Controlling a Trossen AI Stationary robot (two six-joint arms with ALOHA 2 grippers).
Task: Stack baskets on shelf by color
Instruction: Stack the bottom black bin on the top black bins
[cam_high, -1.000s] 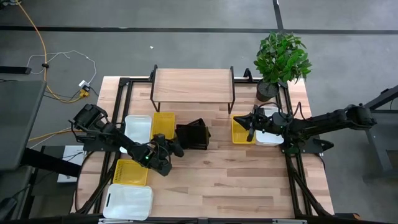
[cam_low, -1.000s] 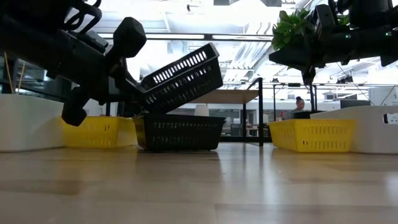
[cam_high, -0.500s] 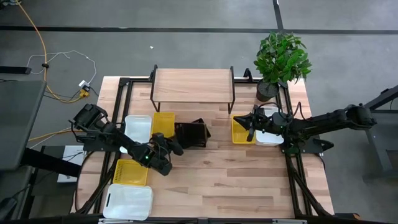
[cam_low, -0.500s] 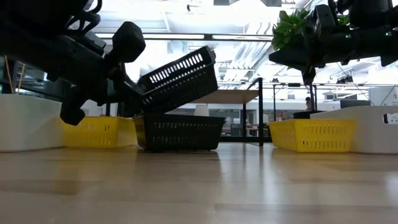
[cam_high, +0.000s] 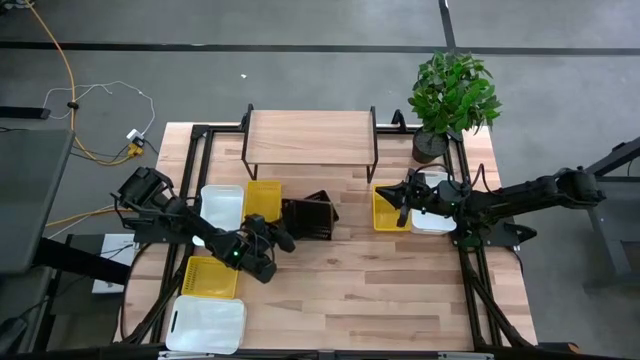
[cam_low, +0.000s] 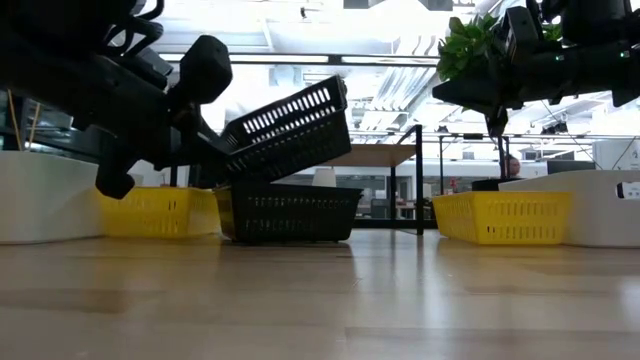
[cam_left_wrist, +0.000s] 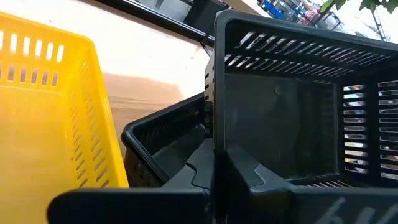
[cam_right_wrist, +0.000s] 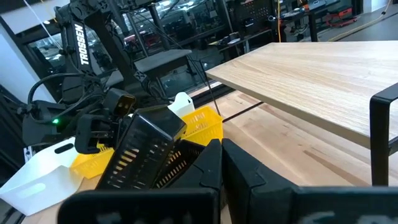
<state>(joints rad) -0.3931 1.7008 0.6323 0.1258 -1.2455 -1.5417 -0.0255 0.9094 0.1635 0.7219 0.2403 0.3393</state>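
The left gripper (cam_high: 283, 238) is clamped on a black basket (cam_low: 288, 130), tilted over a second black basket (cam_low: 288, 212), far end raised. The right gripper (cam_high: 401, 208) hangs above a yellow basket (cam_low: 498, 217), fingers seemingly closed and empty.

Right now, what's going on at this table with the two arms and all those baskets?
The left gripper holds a black basket tilted over a second black basket on the table, apparently nesting it inside. The right gripper hovers above a yellow basket beside a white basket. The shelf carries nothing yet. More yellow and white baskets sit on the table's left side.
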